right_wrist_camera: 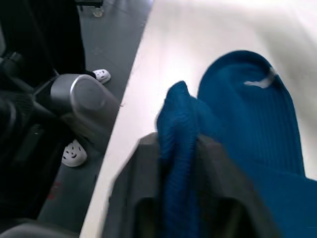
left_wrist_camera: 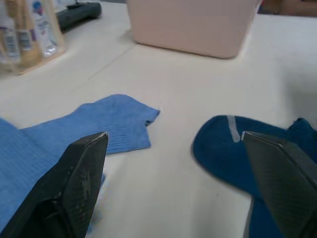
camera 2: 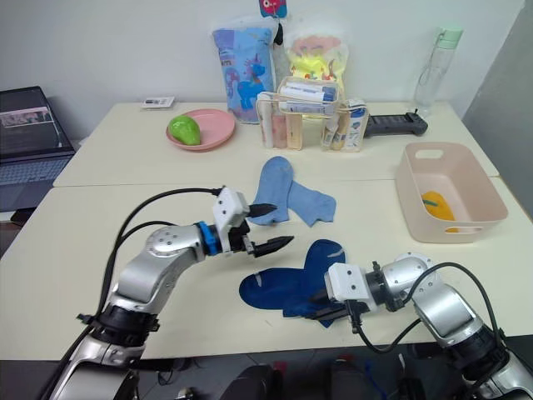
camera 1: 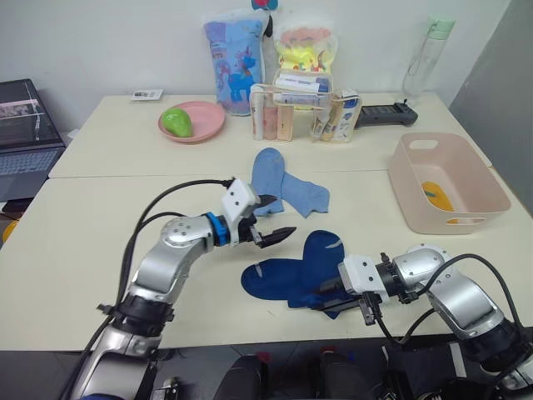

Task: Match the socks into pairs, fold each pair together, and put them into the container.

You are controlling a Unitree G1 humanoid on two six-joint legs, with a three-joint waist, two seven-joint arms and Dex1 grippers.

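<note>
The right hand (camera 1: 331,293) sits low near the front edge of the tabletop (camera 1: 75,242), its fingers pinched onto a bunched fold of the dark navy socks (camera 1: 291,271); the right wrist view shows that ridge of knit squeezed between the two fingers. The navy socks lie overlapped, close to the front edge. The left hand (camera 1: 273,219) hovers well above the tabletop between them and the light blue socks (camera 1: 287,187), fingers spread wide and holding nothing. The light blue socks lie crossed near the middle, apart from the navy ones by a bare strip. The container (camera 1: 445,179) stands at the right edge, well apart from both, with something mustard yellow (camera 1: 436,196) lying inside. Bare tabletop stretches wide on the left side, and a narrower clear lane runs between the socks and the container.
</note>
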